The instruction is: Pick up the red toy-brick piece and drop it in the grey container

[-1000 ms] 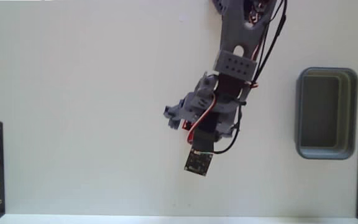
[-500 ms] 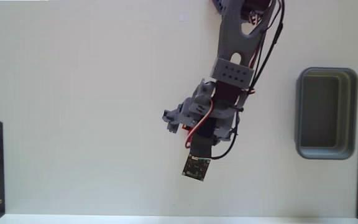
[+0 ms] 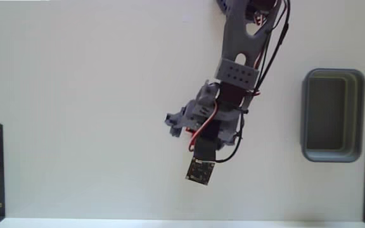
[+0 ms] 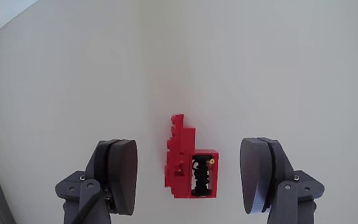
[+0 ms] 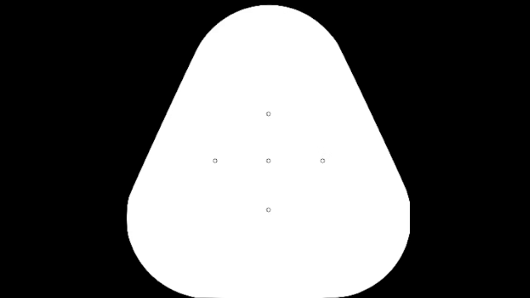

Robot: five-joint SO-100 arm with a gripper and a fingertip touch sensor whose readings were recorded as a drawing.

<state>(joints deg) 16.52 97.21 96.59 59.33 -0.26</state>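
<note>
Closest to the wrist camera, the pincer (image 4: 191, 177) stands wide open, its two dark grey fingers (image 4: 120, 176) set apart with bare surface on either side of the red toy-brick piece (image 4: 182, 158) between them; neither finger touches it. The piece lies flat on the white bench (image 4: 278, 68). It is bright red with a stepped, irregular outline: a narrow studded column rising toward the top of the wrist view and a wider block at the bottom with a dark recess holding a small black part with a brass-coloured tip.

In the fixed view the arm (image 3: 236, 76) enters from the top edge of the bench, right of centre, and reaches down toward the middle of the surface, bent over with the wrist camera board lowest in the picture. Only a red sliver shows beneath the pincer there. The bench to the left of the arm is open white surface out to the left edge.

The grey container (image 3: 332, 115) sits near the right edge of the bench, well apart from the pincer, its long side running along that edge, opening upward.
</note>
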